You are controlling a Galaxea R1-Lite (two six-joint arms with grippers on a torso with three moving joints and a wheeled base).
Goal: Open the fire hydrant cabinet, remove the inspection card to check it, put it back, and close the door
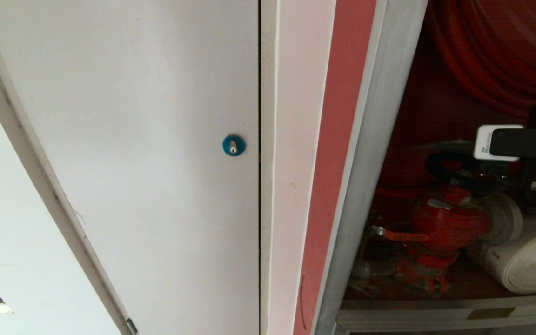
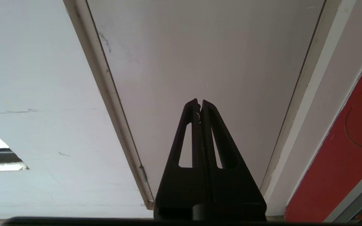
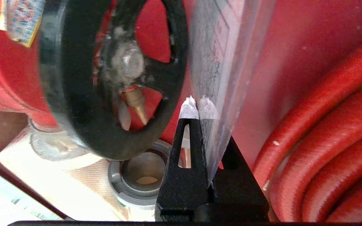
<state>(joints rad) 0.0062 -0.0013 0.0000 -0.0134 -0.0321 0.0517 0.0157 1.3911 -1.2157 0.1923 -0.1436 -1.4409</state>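
Holding: right gripper [image 3: 198, 103] pinches the inspection card [image 3: 218, 62] inside the fire hydrant cabinet [image 1: 365, 153], just beside the black handwheel [image 3: 112, 75]
Card axis: running straight on past the fingertips, edge-on
Idle: left gripper [image 2: 200, 103] closed on nothing, facing the white-grey panel [image 2: 200, 47]; farther from the handwheel

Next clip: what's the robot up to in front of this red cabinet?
The right gripper is inside the open silver-framed, red-lined fire hydrant cabinet, jaws shut on the thin white printed inspection card, held edge-on beside the red valve's black handwheel. The coiled red hose lies on the other side of it. The left gripper is idle, jaws shut, facing the plain white-grey panel with the blue round lock. The cabinet's glass door is out of view.
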